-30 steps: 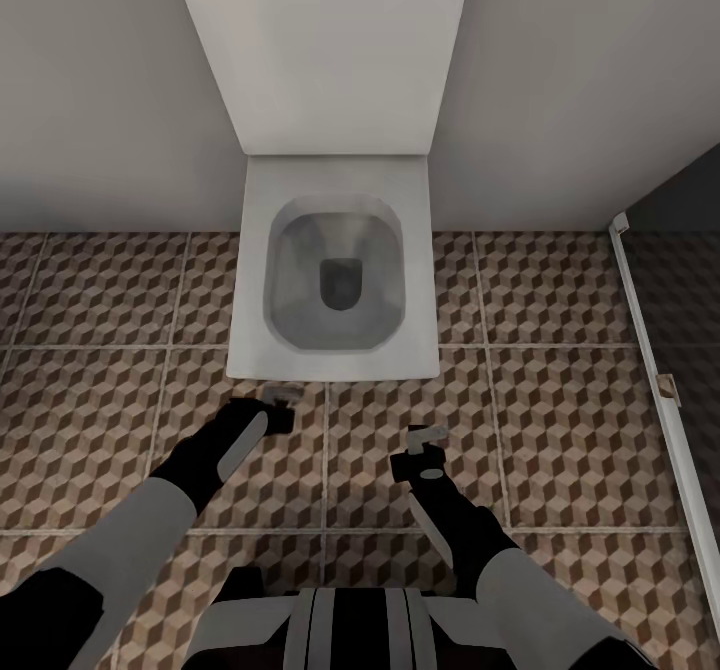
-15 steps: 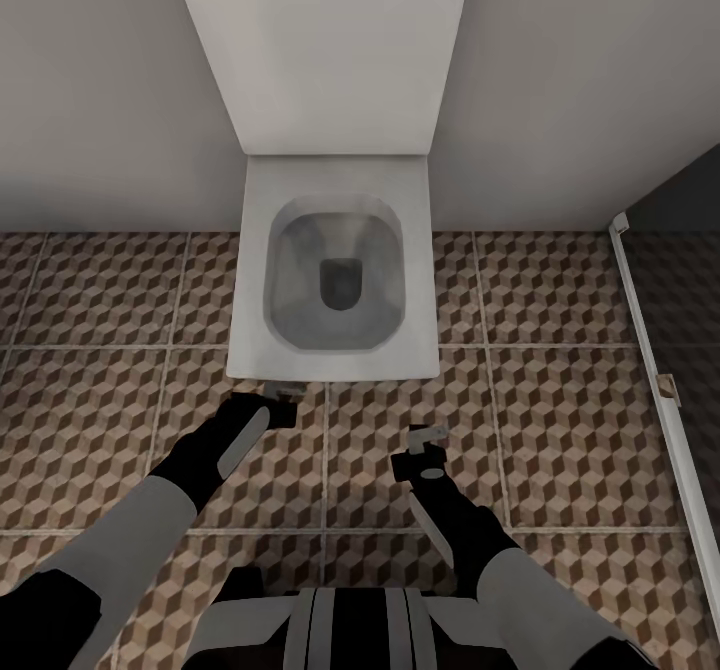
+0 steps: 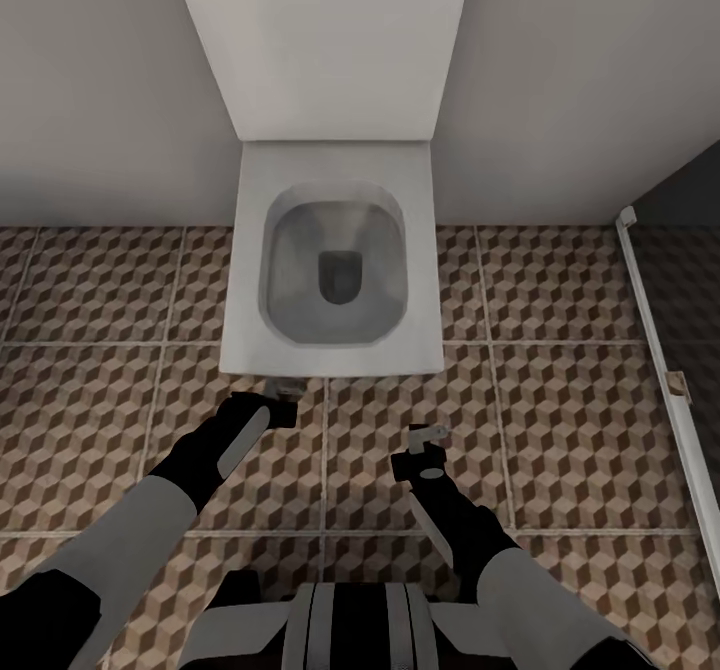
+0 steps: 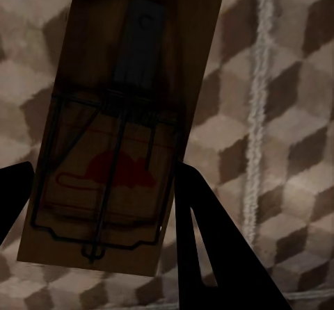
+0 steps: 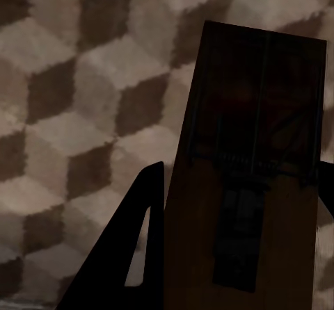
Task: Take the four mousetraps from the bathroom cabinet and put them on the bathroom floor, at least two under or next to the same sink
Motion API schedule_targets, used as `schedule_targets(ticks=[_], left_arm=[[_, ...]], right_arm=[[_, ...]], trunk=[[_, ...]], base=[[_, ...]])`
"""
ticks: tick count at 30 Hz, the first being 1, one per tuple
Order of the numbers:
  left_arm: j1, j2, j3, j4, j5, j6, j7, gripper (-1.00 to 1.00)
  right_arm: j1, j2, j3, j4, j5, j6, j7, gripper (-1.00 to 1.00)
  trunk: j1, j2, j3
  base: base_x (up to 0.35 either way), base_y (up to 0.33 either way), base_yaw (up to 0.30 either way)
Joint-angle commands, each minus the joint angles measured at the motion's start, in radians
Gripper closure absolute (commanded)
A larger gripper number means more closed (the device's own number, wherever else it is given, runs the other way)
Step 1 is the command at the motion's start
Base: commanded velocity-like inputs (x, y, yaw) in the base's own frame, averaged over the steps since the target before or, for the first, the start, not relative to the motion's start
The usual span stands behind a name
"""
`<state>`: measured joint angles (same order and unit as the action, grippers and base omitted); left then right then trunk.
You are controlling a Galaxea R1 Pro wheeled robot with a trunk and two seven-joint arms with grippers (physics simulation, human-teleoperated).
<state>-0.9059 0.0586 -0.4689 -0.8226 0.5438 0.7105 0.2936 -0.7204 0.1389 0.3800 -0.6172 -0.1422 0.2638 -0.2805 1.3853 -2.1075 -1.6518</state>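
Both grippers hang low over the patterned bathroom floor (image 3: 560,430), just in front of a toilet. My left gripper (image 3: 283,397) is shut on a mousetrap (image 4: 118,129), a brown board with a dark wire spring and a red print, held between the dark fingers (image 4: 209,247). My right gripper (image 3: 426,442) is shut on a second mousetrap (image 5: 250,164), seen face-on above the tiles. Each trap is still off the floor. The cabinet and the sink are out of view.
A square white toilet (image 3: 335,345) with its raised lid stands against the grey wall straight ahead. A white shower frame (image 3: 660,350) runs along the right, with darker tiles behind it. Open tiles lie to the left and right of the toilet.
The head view has shifted slightly, so the toilet looks a little larger and nearer. Both arms keep the same pose and both traps stay gripped.
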Motion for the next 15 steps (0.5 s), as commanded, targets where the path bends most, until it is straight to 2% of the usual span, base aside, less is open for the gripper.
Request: schedule_targets(ticks=[1, 6, 15], left_arm=[[-0.001, 0.001, -0.005, -0.002, 0.010, 0.002, 0.007, 1.00], [-0.001, 0.000, -0.004, -0.003, 0.010, 0.003, 0.007, 1.00], [-0.001, 0.000, -0.005, -0.004, 0.010, 0.003, 0.007, 1.00]], right_arm=[[-0.001, -0.001, 0.006, -0.002, -0.013, 0.003, -0.006, 1.00], [-0.001, -0.001, 0.006, -0.007, -0.013, 0.003, -0.006, 1.00], [-0.001, -0.007, 0.006, -0.016, -0.011, 0.000, -0.005, 1.00]], trunk=[[0.004, -0.007, -0.004], [0.023, -0.042, -0.019], [0.023, -0.042, -0.019]], base=[[0.000, 0.000, 0.000], [0.000, 0.000, 0.000], [0.000, 0.000, 0.000]])
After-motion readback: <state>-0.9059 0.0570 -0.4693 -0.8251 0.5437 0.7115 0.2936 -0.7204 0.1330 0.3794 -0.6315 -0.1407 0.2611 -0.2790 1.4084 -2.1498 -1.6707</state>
